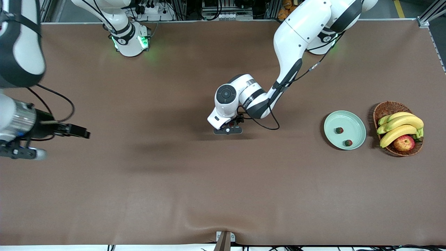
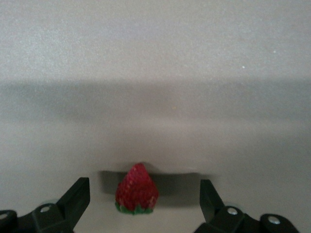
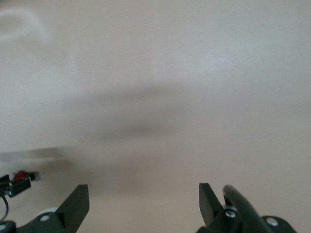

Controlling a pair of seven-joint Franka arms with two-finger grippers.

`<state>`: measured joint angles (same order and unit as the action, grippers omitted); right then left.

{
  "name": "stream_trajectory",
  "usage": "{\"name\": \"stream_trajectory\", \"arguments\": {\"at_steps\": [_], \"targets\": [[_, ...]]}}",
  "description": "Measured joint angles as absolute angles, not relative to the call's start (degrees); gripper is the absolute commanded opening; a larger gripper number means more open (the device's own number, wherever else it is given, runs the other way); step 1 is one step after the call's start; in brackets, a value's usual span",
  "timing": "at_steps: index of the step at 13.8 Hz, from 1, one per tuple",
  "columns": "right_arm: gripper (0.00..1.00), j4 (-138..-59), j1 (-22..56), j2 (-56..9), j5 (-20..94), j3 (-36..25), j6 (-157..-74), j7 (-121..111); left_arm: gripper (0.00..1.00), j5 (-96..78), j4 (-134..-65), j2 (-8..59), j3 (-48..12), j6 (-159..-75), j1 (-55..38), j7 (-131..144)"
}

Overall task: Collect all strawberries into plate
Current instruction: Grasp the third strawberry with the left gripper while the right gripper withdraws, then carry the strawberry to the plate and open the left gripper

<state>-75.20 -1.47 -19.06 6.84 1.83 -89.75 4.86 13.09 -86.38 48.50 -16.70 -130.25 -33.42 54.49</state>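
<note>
One strawberry [image 2: 137,190] lies on the brown table between the fingers of my open left gripper [image 2: 144,195], with a gap on each side of it. In the front view that gripper [image 1: 228,131] is low over the middle of the table and covers the berry. The pale green plate [image 1: 355,122] sits toward the left arm's end of the table. It holds two strawberries, one [image 1: 339,130] near its middle and one [image 1: 347,142] by the rim nearest the camera. My right gripper [image 1: 21,152] is moving, raised, at the right arm's end; it [image 3: 143,199] is open and holds nothing.
A wicker basket [image 1: 386,106] with bananas [image 1: 400,127] and an apple [image 1: 404,143] stands beside the plate, at the left arm's end. The left arm's cable [image 1: 268,125] hangs close to the table by its wrist.
</note>
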Motion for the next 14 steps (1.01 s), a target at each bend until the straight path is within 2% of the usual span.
{"name": "stream_trajectory", "arguments": {"at_steps": [1,2,4,8,14], "targets": [[1.0,-75.21,-2.53,-17.76,6.6,1.83,-88.07,2.86,0.99,13.1,-86.37,48.59,-16.28,-130.4,-33.76,54.49],[1.0,-75.24,-3.51,-16.35,6.53,1.83,-86.34,1.78,0.84,13.11,-86.36,48.6,-16.06,-130.44,-34.01,54.49],[1.0,-76.16,-4.83,-12.58,6.52,1.83,-84.02,0.76,0.76,13.49,-86.3,48.61,-15.92,-130.45,-34.31,54.48],[1.0,-82.94,-4.97,-3.08,5.58,2.0,-83.36,0.68,0.15,15.01,-86.2,48.65,-15.73,-130.48,-34.44,54.48],[1.0,-85.85,-4.97,0.49,3.36,2.57,-82.96,0.68,0.13,15.11,-85.71,48.44,-15.76,-128.81,-34.69,54.48]]}}
